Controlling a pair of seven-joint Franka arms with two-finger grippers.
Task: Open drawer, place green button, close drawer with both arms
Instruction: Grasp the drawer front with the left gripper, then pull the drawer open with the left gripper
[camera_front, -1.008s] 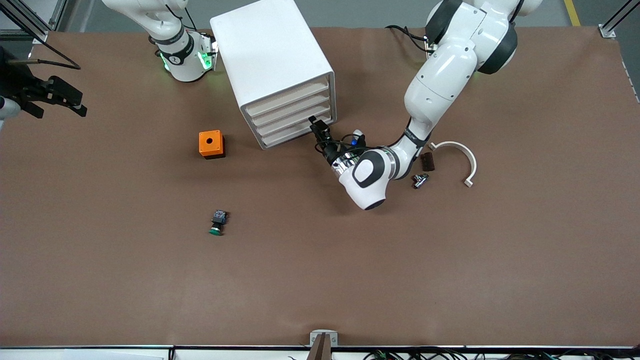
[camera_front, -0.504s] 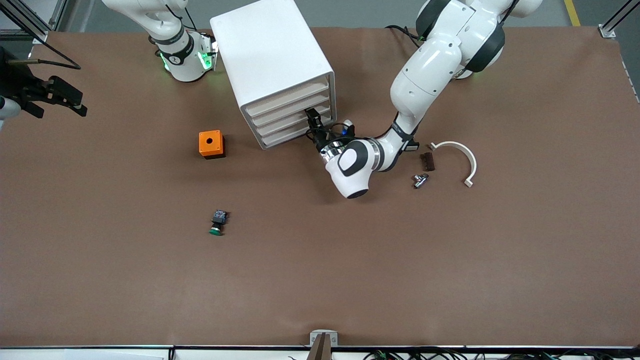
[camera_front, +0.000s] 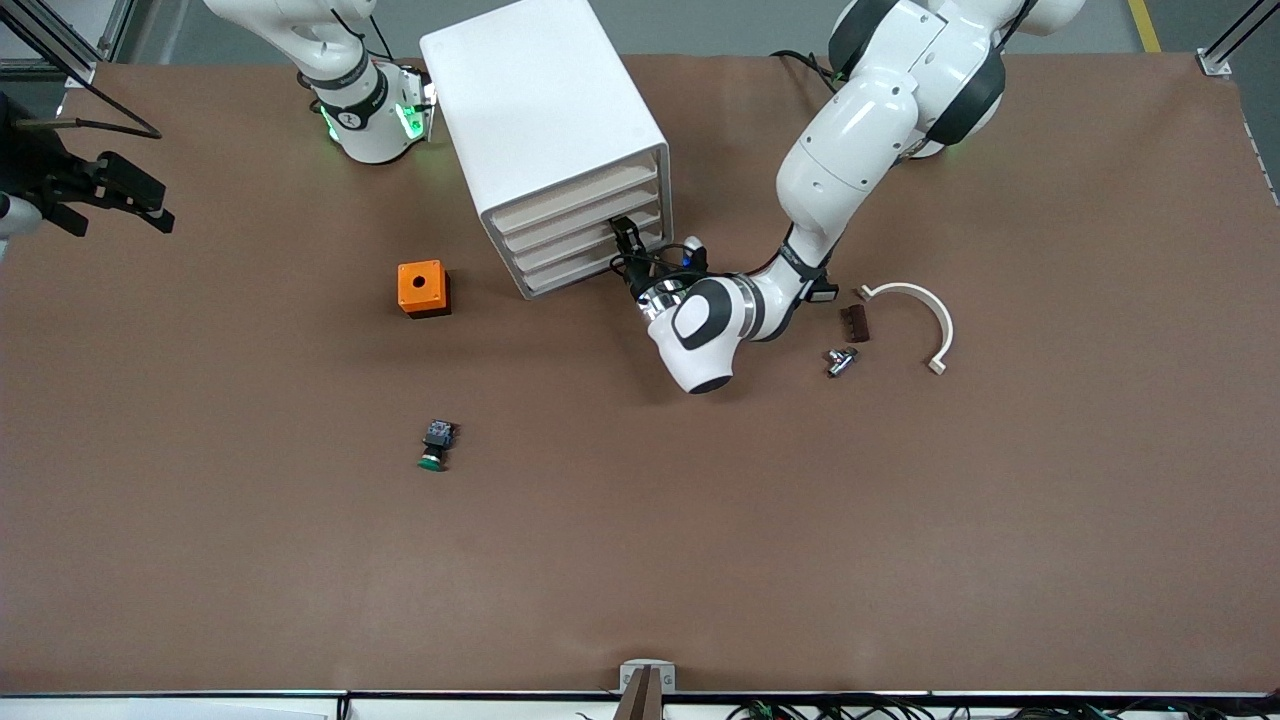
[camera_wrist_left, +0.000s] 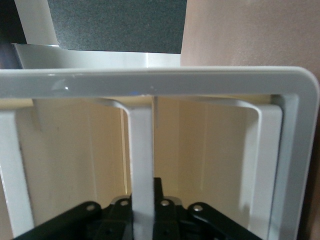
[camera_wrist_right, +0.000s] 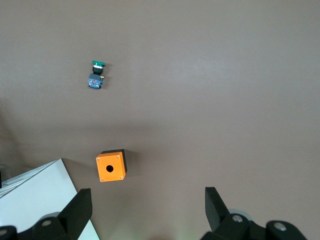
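The white cabinet (camera_front: 545, 120) stands near the arms' bases with its stacked drawers all pushed in. My left gripper (camera_front: 625, 232) is at the front of one lower drawer (camera_front: 570, 243). In the left wrist view that gripper (camera_wrist_left: 142, 192) is shut on the white lip of the drawer (camera_wrist_left: 141, 150). The button (camera_front: 434, 445), green cap and black body, lies on the table nearer the front camera than the cabinet, and also shows as button (camera_wrist_right: 96, 75). My right gripper (camera_front: 100, 190) waits open, high over the right arm's end of the table; its own view shows the right gripper (camera_wrist_right: 149, 207) holding nothing.
An orange box (camera_front: 423, 288) with a hole sits beside the cabinet, between it and the button. Toward the left arm's end lie a white curved piece (camera_front: 925, 310), a small brown block (camera_front: 854, 323) and a small metal part (camera_front: 839, 360).
The left arm has moved in toward the cabinet and its gripper has shut on the drawer's lip. The right arm and the button have not moved.
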